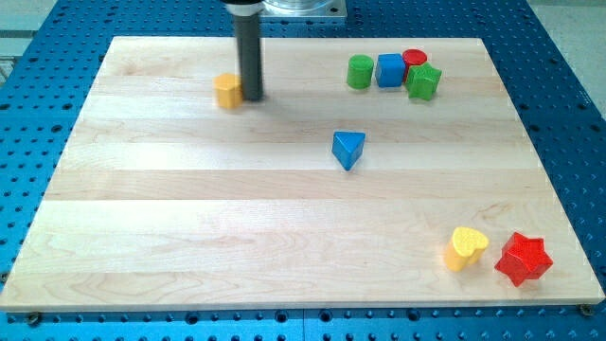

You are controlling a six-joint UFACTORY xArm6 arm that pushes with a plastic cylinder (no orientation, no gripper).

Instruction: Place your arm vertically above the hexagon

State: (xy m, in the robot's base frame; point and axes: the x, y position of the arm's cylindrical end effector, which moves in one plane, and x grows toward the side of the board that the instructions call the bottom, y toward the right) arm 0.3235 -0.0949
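A yellow hexagon block (227, 91) lies near the view's top left on the wooden board (189, 218). My tip (251, 97) stands right beside it, on its right side, touching or almost touching it. The dark rod rises straight up from there to the view's top edge.
A green cylinder (359, 72), a blue cube (390, 70), a red cylinder (415, 60) and a green star (424, 82) cluster at the top right. A blue triangle (347, 149) lies mid-board. A yellow heart (466, 247) and a red star (524, 259) lie at the bottom right.
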